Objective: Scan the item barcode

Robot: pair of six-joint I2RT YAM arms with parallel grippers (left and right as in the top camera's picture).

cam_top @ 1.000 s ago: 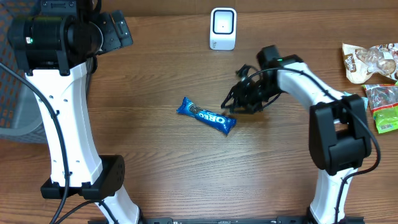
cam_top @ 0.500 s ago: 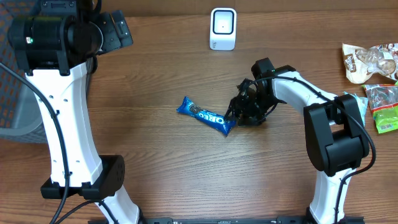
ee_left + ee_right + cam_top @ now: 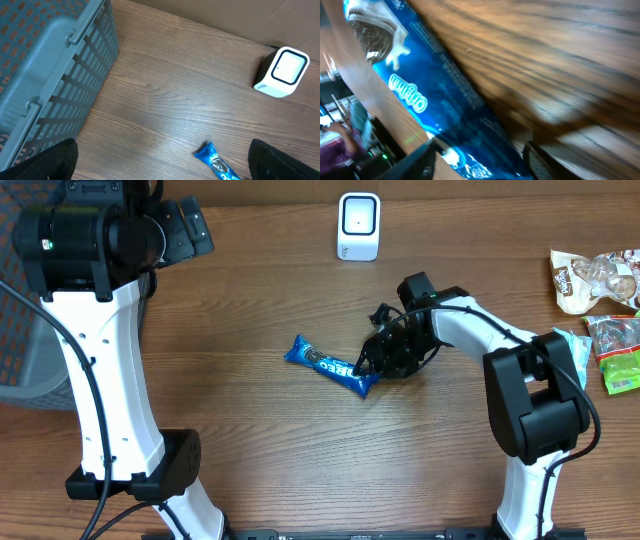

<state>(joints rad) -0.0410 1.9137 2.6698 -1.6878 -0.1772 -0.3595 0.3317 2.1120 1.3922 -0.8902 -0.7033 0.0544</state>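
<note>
Early days on this one, I'd say. The blue Oreo biscuit wrapper (image 3: 330,365) lies flat on the brown wood-grain desk (image 3: 250,440), not lifted, w/ one end right at the right claw (image 3: 372,366). On the wrist cam that end sits between the claw's two fingers, one either side. Can't tell if they're pinching it or just bracketing it, as it's too close & blurred.

The small white box-shaped scanner (image 3: 358,225) stands well beyond the right claw, toward the desk's far edge, bare wood between. The left claw (image 3: 160,162) is spread wide, holding nothing, well apart from the wrapper.

So: approach looks done, grip unconfirmed. Left to do, prob.: firm grip, lift, carry to scanner, turn barcode to its window. Barcode itself isn't visible from here.
</note>
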